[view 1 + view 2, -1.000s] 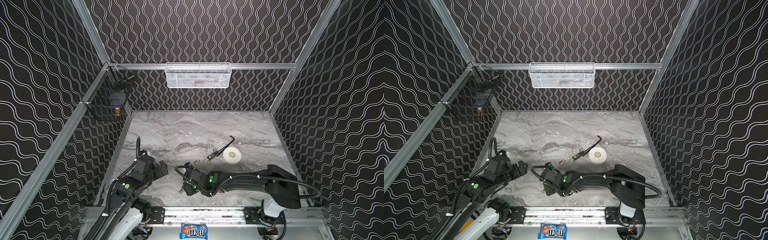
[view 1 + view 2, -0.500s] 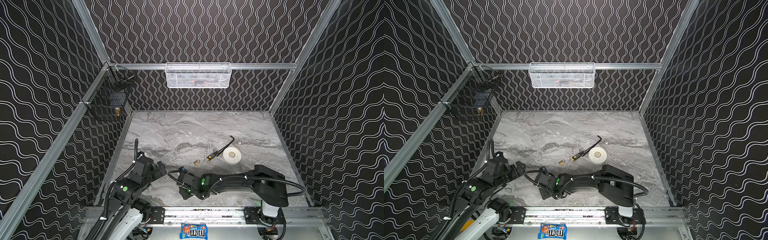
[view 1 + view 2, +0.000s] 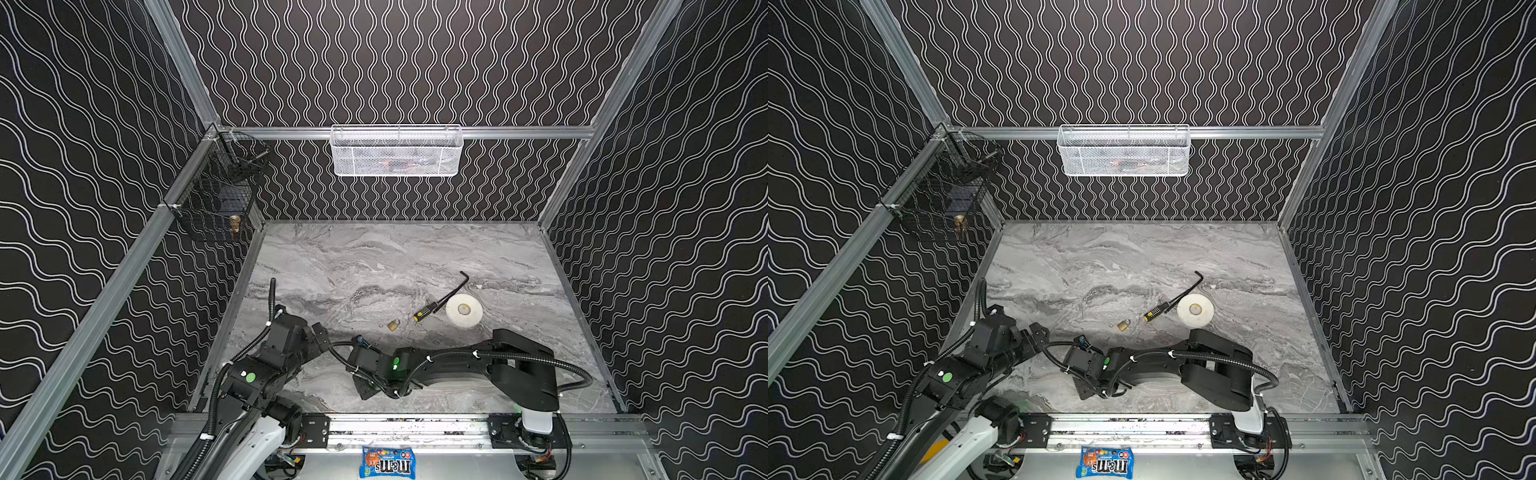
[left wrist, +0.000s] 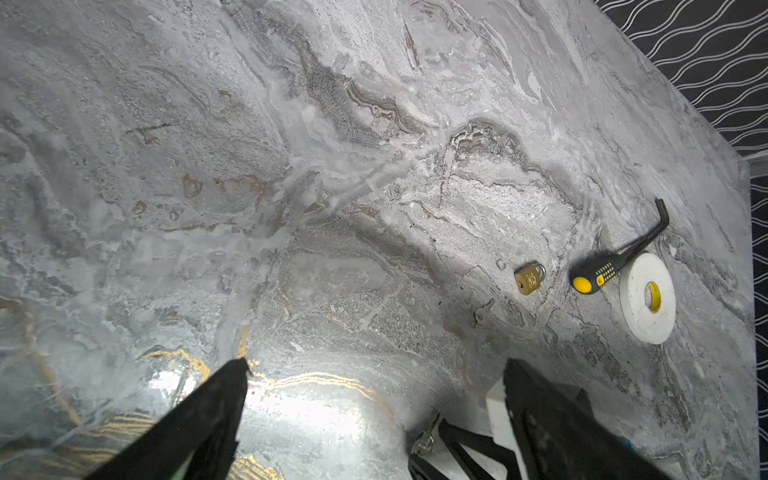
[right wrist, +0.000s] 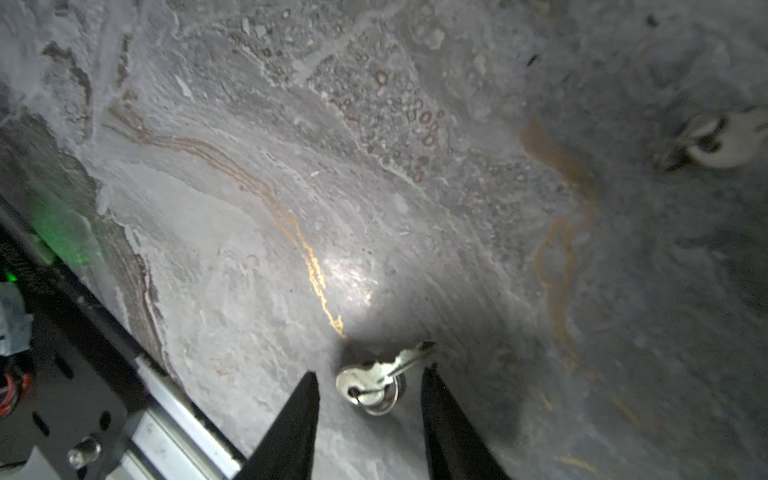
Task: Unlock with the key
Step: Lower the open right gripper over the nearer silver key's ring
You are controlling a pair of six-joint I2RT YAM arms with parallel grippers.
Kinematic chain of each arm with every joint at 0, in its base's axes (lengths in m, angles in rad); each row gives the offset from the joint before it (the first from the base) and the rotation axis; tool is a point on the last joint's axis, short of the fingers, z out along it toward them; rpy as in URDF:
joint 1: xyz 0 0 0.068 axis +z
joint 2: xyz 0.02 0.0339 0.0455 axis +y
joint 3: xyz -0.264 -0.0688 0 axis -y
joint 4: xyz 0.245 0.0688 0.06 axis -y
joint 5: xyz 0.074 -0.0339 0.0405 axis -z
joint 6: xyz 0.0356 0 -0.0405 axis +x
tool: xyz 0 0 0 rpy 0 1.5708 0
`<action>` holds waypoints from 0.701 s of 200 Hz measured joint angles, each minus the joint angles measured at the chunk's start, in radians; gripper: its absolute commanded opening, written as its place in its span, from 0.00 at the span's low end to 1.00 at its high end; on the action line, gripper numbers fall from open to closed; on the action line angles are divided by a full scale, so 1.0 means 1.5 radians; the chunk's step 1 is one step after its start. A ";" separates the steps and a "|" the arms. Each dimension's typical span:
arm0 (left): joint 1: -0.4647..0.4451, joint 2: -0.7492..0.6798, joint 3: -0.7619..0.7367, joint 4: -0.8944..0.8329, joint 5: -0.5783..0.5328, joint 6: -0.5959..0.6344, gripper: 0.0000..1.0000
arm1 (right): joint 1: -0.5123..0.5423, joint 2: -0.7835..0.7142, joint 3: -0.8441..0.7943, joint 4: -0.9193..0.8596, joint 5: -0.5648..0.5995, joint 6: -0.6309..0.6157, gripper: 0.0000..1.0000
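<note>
A small silver key on a ring lies flat on the marble table, near the front edge. My right gripper is open and low over it, with one black finger on each side of the key. The left wrist view shows this key beside those fingers. In both top views the right gripper points at the front rail. A brass padlock lies farther back, shackle pointing to the back right. My left gripper hovers open and empty to the left.
A second key lies between the padlock and the right gripper. Behind the padlock are a yellow-handled tool and a white tape roll. A white basket and a black wire basket hang on the walls. The metal rail borders the front.
The right arm has swung its gripper left and toward the front rail, and its jaws have narrowed a little. The left arm has barely moved.
</note>
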 measured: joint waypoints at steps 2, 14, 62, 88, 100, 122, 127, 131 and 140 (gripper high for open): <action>0.000 -0.001 0.000 -0.001 -0.001 0.000 0.99 | 0.001 0.002 0.002 -0.001 0.002 0.000 0.45; 0.000 -0.005 -0.001 -0.004 -0.004 -0.003 0.99 | 0.003 0.008 0.011 -0.006 0.011 0.001 0.45; 0.000 -0.007 -0.003 -0.009 -0.008 -0.010 0.99 | 0.005 0.015 0.026 -0.040 0.060 0.008 0.44; 0.000 -0.005 -0.006 -0.008 -0.007 -0.015 0.99 | 0.005 0.015 0.029 -0.065 0.085 0.010 0.43; 0.000 -0.004 -0.009 -0.008 -0.003 -0.016 0.99 | 0.004 0.015 0.029 -0.074 0.098 0.010 0.44; 0.000 -0.003 -0.011 -0.008 0.003 -0.018 0.99 | 0.000 0.012 0.029 -0.091 0.108 0.010 0.44; 0.000 -0.002 -0.011 -0.008 0.004 -0.018 0.99 | -0.002 0.011 0.028 -0.096 0.108 0.009 0.43; 0.000 -0.002 -0.011 -0.007 0.005 -0.018 0.99 | -0.004 0.009 0.027 -0.099 0.108 0.009 0.44; 0.000 -0.002 -0.012 -0.006 0.006 -0.020 0.99 | -0.007 0.006 0.025 -0.107 0.109 0.007 0.44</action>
